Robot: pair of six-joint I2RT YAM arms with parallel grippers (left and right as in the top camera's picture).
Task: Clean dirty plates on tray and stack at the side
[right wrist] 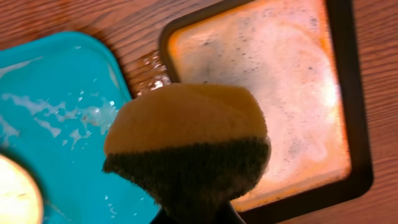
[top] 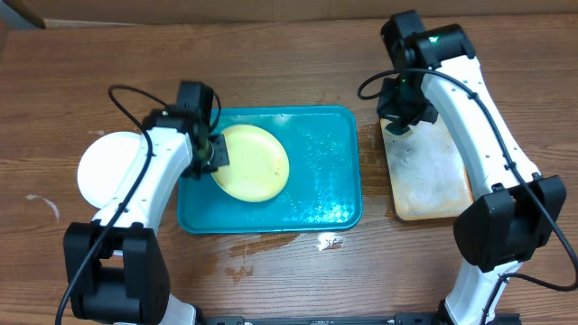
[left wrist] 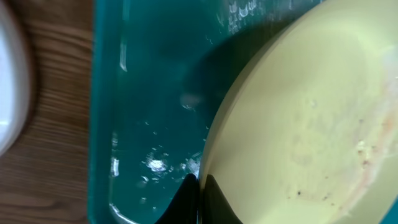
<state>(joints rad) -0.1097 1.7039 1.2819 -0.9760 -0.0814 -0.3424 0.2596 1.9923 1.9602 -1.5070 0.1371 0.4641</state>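
A pale yellow-green plate [top: 253, 162] is held up above the left half of the teal tray [top: 330, 181]. My left gripper [top: 215, 153] is shut on its left rim. The left wrist view shows the rim pinched between the dark fingers [left wrist: 186, 199], with small dark specks on the plate [left wrist: 298, 137] and water drops on the tray [left wrist: 149, 93]. A white plate [top: 107, 168] rests on the table left of the tray. My right gripper [top: 402, 119] hovers over the beige tray, shut on a yellow sponge [right wrist: 186, 124] with a dark scrub side.
The dark-rimmed beige tray [top: 429, 176] with soapy foam [right wrist: 280, 87] sits right of the teal tray. Water [top: 330, 241] is spilled on the wood between the trays [right wrist: 149, 71] and in front of the teal tray. Cardboard lines the table's far edge.
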